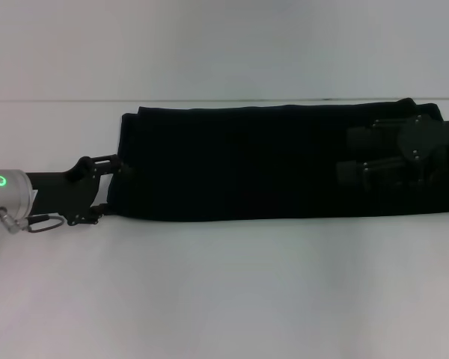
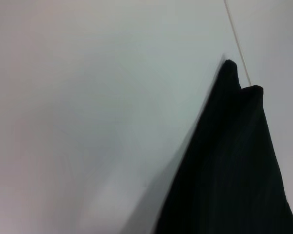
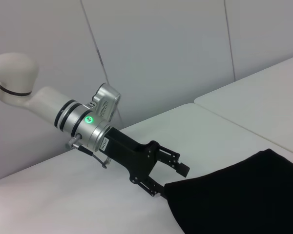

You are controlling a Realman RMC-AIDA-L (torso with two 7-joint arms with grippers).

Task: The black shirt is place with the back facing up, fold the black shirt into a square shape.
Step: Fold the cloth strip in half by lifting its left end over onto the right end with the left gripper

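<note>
The black shirt [image 1: 239, 161] lies on the white table as a long flat band running left to right. It also shows in the left wrist view as a dark wedge [image 2: 234, 170] and in the right wrist view [image 3: 244, 195]. My left gripper [image 1: 111, 187] sits at the band's left end. It is open, its fingers [image 3: 179, 168] spread at the shirt's corner [image 3: 170, 179]. Over the band's right end hovers my right gripper [image 1: 348, 155], dark against the fabric, its two fingers apart and holding nothing.
The white table [image 1: 224, 299] stretches wide in front of the shirt. Its back edge [image 1: 60, 101] meets a second white table top just behind the shirt. A seam [image 3: 219, 114] divides two table tops in the right wrist view.
</note>
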